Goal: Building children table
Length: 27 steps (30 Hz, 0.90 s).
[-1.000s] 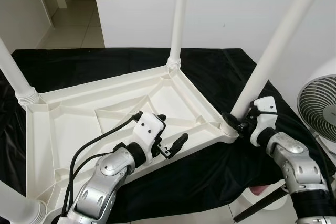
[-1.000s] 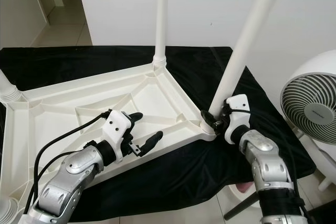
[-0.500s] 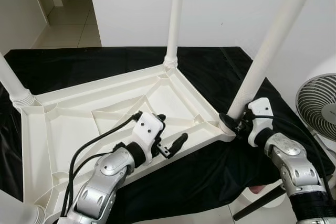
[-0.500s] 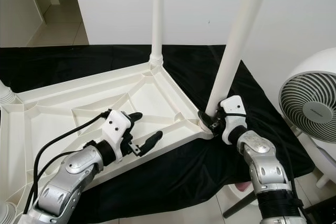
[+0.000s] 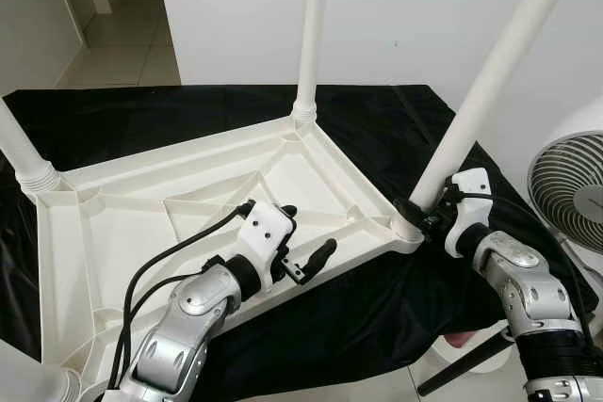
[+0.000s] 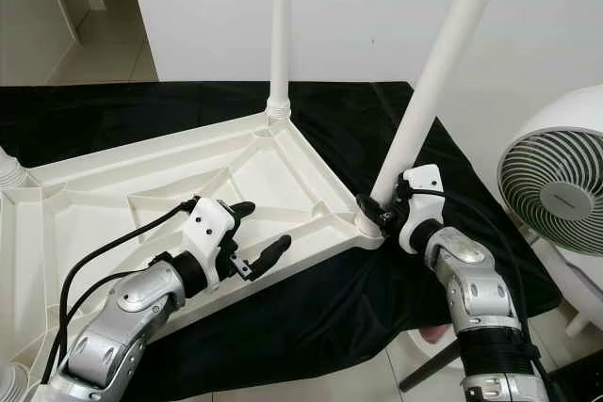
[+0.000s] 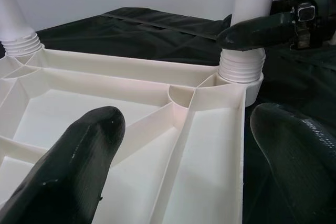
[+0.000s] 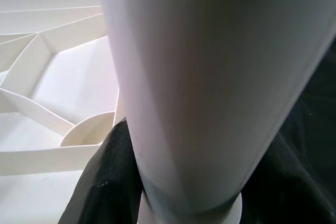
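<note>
1. White plastic is what you are working with: the children's table top (image 5: pixel 141 223) lies upside down across the centre and left of the frame, its ribbed underside facing up, resting on a black cloth (image 5: pixel 377 138).
2. Your right gripper (image 5: pixel 426 220) sits at the table's right corner, right of centre, clenched around the base of a table leg (image 5: pixel 490 82) just above its threaded collar; that leg slants toward the upper right corner of the frame.
3. You can see a second leg (image 5: pixel 312 30) standing upright at the far corner, top centre, and another leg (image 5: pixel 21 152) rising at the left edge.
4. Your left gripper (image 5: pixel 303 240) hovers over the table's near rim, lower centre, with its two black fingers (image 7: pixel 73 171) spread apart and grasping nothing.
5. Look to the right edge of the frame and you find a white fan (image 6: pixel 556 190) beside the cloth, and pale floor tiles (image 5: pixel 122 54) in the upper left.
</note>
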Tool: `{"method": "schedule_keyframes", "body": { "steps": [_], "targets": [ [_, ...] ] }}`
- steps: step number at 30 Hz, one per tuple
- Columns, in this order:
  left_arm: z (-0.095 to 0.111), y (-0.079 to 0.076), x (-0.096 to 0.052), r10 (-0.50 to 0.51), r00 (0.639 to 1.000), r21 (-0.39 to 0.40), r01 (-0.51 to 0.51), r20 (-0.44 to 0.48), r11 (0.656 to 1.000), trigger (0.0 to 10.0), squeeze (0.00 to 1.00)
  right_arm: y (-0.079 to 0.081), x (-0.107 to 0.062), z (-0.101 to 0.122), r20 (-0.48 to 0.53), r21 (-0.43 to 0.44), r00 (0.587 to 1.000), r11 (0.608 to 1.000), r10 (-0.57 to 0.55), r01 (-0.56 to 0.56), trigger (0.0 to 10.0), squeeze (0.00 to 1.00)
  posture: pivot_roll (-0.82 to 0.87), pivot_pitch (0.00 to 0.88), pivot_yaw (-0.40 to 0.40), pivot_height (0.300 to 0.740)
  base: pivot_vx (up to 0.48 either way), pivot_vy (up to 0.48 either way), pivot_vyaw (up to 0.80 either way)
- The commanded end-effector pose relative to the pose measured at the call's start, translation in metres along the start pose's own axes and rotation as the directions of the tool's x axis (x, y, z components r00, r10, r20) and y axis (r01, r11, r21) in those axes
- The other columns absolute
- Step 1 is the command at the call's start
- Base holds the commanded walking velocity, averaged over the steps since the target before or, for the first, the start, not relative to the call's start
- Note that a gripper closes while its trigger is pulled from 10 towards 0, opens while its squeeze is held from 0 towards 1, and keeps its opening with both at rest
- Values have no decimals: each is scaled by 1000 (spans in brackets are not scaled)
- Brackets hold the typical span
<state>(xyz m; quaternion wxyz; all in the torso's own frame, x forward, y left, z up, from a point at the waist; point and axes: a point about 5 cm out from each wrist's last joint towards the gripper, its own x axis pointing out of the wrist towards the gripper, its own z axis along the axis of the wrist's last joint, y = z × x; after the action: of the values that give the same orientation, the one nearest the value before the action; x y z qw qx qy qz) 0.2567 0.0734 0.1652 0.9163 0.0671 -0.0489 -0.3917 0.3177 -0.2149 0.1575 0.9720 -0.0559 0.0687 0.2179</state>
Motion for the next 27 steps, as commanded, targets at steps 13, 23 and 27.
{"method": "schedule_keyframes", "body": {
  "steps": [13,23,27],
  "targets": [
    [2,-2,-1,8,1000,6,-8,-3,1000,10000,0,5,8,-30,-149,123,985,987,-88,107,10000,0,5,68,-14,740,0,0,0],
    [1,-3,-3,16,1000,1,-16,-5,1000,10000,0,21,21,-20,-81,179,975,959,-209,220,10000,0,11,77,-15,740,0,0,0],
    [1,-2,-4,20,1000,0,-20,-8,1000,10000,0,25,25,-20,-77,192,956,937,-284,293,10000,0,14,81,-16,740,0,0,0]
  ]
}}
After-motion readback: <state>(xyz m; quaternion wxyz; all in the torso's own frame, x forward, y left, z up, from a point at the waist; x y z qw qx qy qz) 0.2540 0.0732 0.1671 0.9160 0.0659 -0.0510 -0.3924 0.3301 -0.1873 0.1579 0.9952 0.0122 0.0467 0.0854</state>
